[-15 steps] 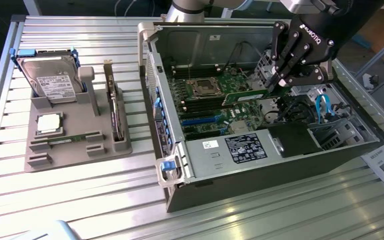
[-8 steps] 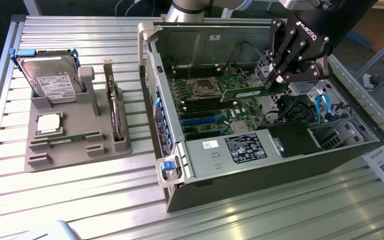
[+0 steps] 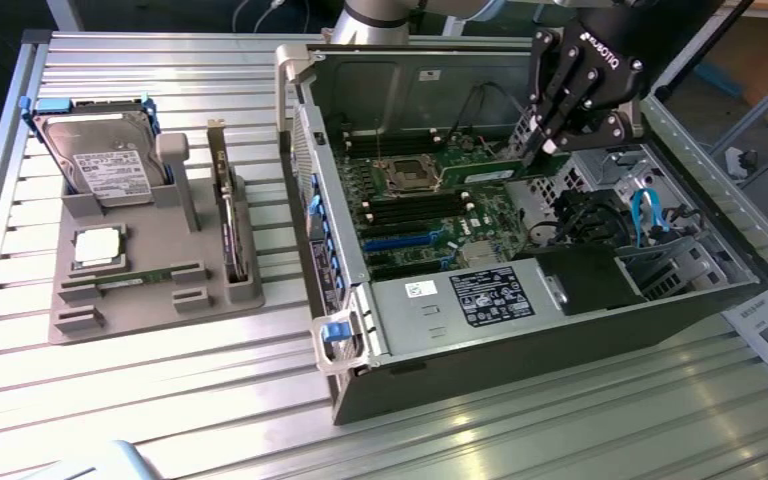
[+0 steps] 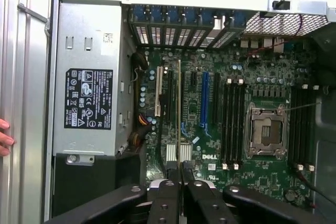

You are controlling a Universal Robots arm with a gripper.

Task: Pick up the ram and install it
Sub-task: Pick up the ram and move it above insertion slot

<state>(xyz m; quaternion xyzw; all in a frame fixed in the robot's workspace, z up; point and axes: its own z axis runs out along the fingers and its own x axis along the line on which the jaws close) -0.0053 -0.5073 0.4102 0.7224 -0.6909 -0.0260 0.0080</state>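
The hand [image 3: 540,150] is clamped on the ram [image 3: 488,172] (edge-on in the wrist view), inside the open case [image 3: 398,80] over the motherboard [image 3: 491,215].

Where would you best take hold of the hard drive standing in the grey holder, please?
Probably across its flat faces near the top, coming from above: the hard drive stands tilted in the grey holder, lower end seated, upper part free.

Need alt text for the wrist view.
The hand grips the ram edge-on over the open computer's motherboard. A silver power supply sits beside the board, with the CPU socket and dark memory slots on the ram's other side.
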